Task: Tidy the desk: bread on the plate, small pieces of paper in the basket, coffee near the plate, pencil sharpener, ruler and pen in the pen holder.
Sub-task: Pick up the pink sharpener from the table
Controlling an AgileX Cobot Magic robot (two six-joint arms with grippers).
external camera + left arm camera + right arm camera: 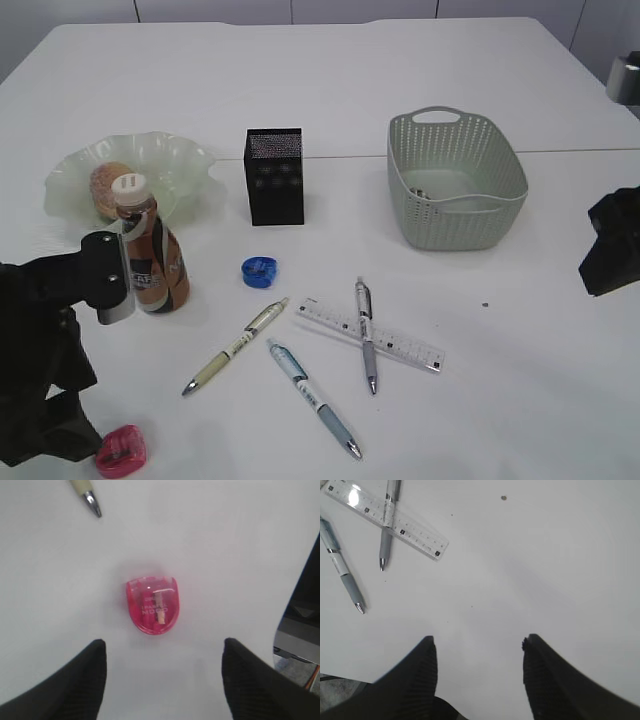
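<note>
White desk; only wrist views show both hands spread wide, empty: left hand (162,672) over pink sharpener (152,605), right hand (479,672).

exterior: slanted down | wrists: close, facing table (330,90)

You've got a plain white table (330,90) with a seam running across it behind the basket. Sitting right on it: a wavy pale green plate (190,160) far left, a coffee bottle (155,255) just in front of that, a black pen holder (275,175) in the middle, and a grey-green basket (455,180) to the right. Nearer the front you'll see a blue sharpener (259,270), a beige pen (236,345), a blue-grey pen (312,397), and a clear ruler (400,345) with a grey pen (366,333) lying across it. A pink sharpener (152,604) lies flat at the front left corner. There's a tiny dark speck (485,305) on the bare right side.
</note>
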